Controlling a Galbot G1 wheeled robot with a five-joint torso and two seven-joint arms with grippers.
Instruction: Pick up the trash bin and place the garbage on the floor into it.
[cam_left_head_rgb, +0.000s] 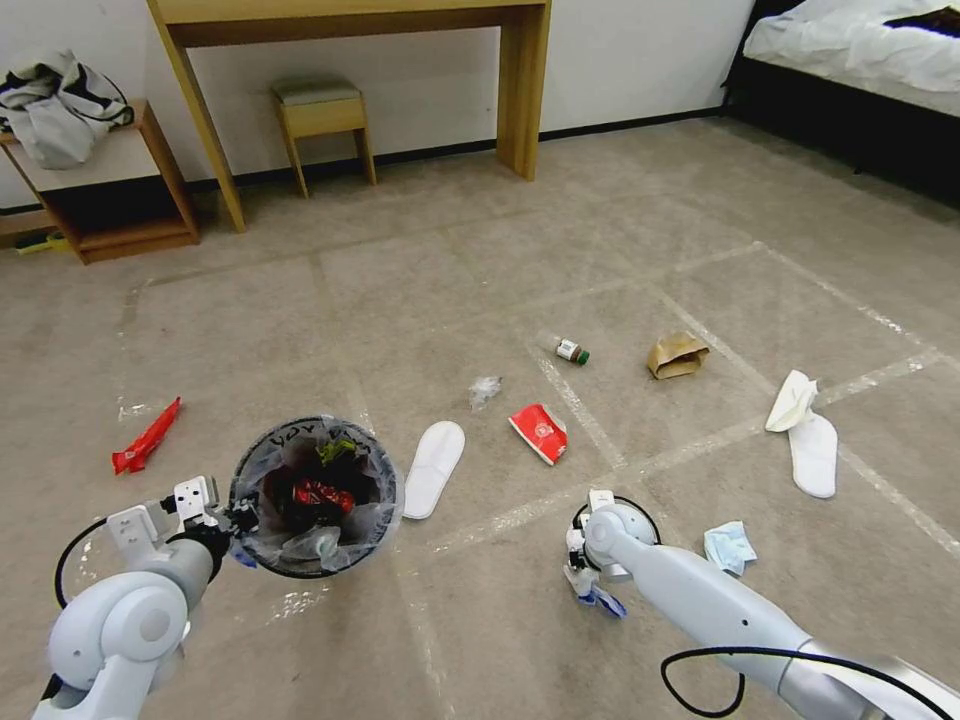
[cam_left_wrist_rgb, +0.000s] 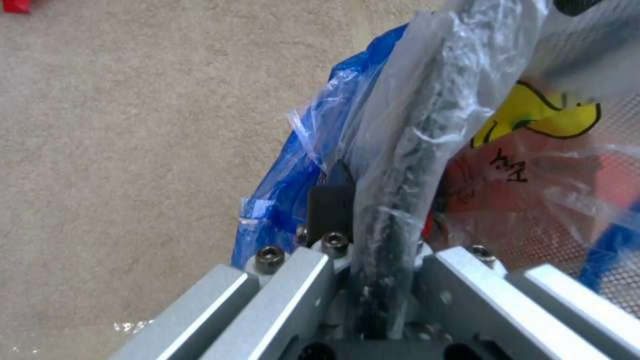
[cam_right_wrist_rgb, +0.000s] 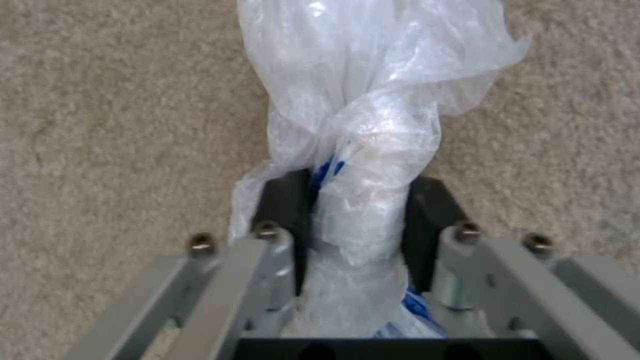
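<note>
Jaws on both my arms are closed on something. Left gripper is clamped on the rim of the trash bin, pinching the bag liner and rim edge between its fingers; the bin hangs at my lower left, over the floor. Inside it: a red wrapper, something yellow-green, clear plastic.

Right gripper points down near the carpet at centre right, jaws nearly closed on a crumpled clear plastic bag with a bit of blue print. The bag bunches up between the two dark fingers and fans out past the tips.

Litter on the floor:
- red wrapper, left of the bin
- white slipper, just right of the bin
- clear scrap beyond that slipper
- flat red packet near centre
- small bottle lying farther out
- brown paper bag to its right
- second slipper with a white tissue touching its far end
- blue face mask just beside my right forearm
</note>
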